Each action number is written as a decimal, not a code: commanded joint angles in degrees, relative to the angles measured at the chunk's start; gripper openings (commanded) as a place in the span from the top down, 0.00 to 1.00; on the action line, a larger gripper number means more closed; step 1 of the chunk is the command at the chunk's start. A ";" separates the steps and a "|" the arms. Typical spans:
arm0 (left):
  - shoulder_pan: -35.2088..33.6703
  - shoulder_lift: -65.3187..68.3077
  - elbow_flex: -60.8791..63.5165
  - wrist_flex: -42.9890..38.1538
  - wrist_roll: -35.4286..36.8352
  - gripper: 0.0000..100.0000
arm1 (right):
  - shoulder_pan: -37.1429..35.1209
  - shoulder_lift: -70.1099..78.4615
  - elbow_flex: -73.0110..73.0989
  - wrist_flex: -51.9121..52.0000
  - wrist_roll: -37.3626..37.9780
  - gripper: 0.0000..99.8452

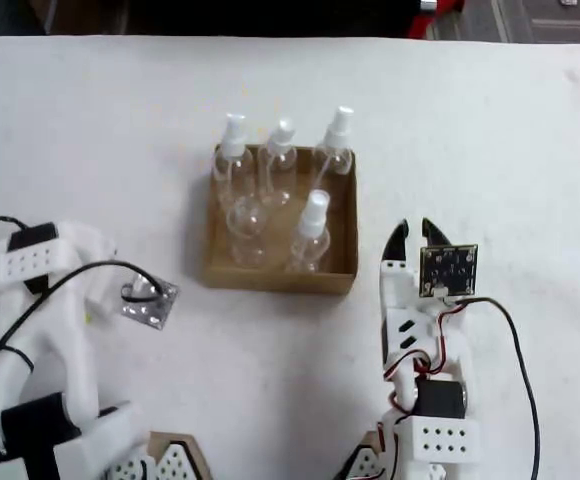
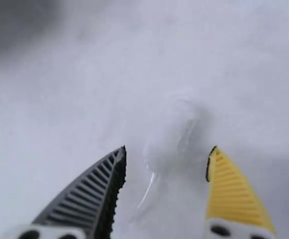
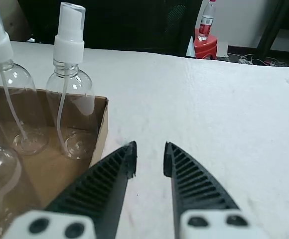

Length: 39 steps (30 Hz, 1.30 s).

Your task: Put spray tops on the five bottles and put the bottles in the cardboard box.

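Note:
The cardboard box (image 1: 280,281) sits mid-table with five clear bottles upright in it. Three capped bottles (image 1: 278,165) line its far side and a fourth capped bottle (image 1: 310,235) stands at the near right. The near-left bottle (image 1: 245,225) has no spray top. My right gripper (image 1: 415,233) rests just right of the box, slightly open and empty; in the right wrist view it (image 3: 149,149) points past the box wall (image 3: 100,130) and two capped bottles (image 3: 70,99). My left gripper (image 2: 167,149) is open over the table, a white spray top (image 2: 177,129) lying blurred just beyond its tips.
The left arm (image 1: 50,300) with its cables folds over the table's near-left corner. Both arm bases (image 1: 410,450) stand at the near edge. White cloth stretches to the far edge, with a chair and a red object (image 3: 207,42) behind.

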<state>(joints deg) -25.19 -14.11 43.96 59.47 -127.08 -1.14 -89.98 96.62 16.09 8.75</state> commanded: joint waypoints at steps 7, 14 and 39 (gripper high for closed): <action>1.19 4.70 4.48 -13.71 -0.88 0.78 | 0.04 0.04 0.53 -1.27 0.62 0.92; 1.27 5.14 5.36 -12.84 -0.88 0.98 | 0.04 0.04 0.53 -1.27 0.62 0.92; 5.32 5.05 5.45 -7.82 11.08 0.89 | 0.04 0.04 0.53 -1.27 0.62 0.92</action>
<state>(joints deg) -20.53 -8.75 49.41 50.51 -121.54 -1.14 -89.98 96.62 16.09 8.75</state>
